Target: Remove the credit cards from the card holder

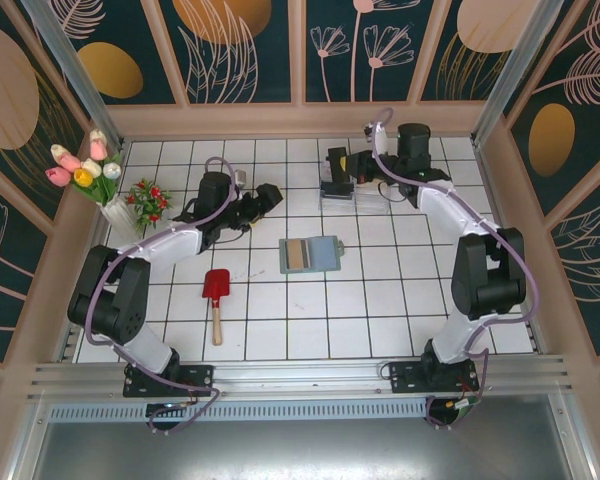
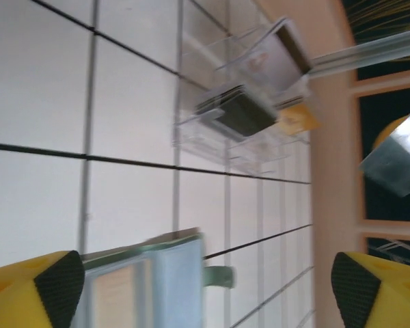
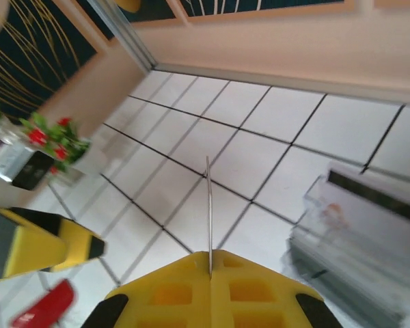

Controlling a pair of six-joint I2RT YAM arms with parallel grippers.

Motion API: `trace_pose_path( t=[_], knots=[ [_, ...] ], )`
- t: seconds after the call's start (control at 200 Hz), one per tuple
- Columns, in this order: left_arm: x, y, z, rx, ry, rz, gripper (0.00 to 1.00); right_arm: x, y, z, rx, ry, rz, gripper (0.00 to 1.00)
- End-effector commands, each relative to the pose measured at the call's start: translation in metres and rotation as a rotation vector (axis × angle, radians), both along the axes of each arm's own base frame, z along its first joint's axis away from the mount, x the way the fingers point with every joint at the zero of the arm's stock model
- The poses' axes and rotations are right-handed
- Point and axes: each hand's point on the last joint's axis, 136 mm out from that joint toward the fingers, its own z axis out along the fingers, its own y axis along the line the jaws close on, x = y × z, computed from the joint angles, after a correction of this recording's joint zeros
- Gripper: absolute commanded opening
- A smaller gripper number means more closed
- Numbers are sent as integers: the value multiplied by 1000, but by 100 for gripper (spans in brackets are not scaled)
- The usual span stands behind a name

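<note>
Right hand [image 3: 210, 265] pinches a credit card [image 3: 208, 205] edge-on, pointing straight outward.

In the right wrist view the credit card [image 3: 209, 205] clamped in the right gripper [image 3: 210, 260] stands edge-on, a thin line, so its colour and face cannot be told. The clear plastic boxes [image 3: 359, 239] to its right are blurred and cut by the right edge. The red shovel [image 3: 44, 307] is a smear at the bottom edge. In the left wrist view the card holder [image 2: 157, 280] runs off the bottom edge, its pockets too blurred to read. From above, the boxes' contents are too small to tell.
</note>
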Motion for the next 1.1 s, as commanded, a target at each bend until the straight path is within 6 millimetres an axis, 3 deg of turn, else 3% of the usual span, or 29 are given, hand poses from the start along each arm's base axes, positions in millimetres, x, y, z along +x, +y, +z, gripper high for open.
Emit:
trace_pose_path(
  t=[0.0,0.265,0.631,0.966,1.091],
  knots=[
    [-12,13,-3,86,-25,-6,98,11,-2,-7,-203,-117,87,0],
    [-21,18,-14,112,-6,-14,98,26,-5,-45,-456,-157,228,0],
    [-29,18,-25,99,24,-22,99,28,-3,-90,-707,-248,406,0],
    [-30,15,-34,89,58,-28,99,27,0,-111,-833,-294,535,0],
    [-32,12,-36,77,81,-44,99,38,-4,-112,-891,-317,524,0]
  ],
)
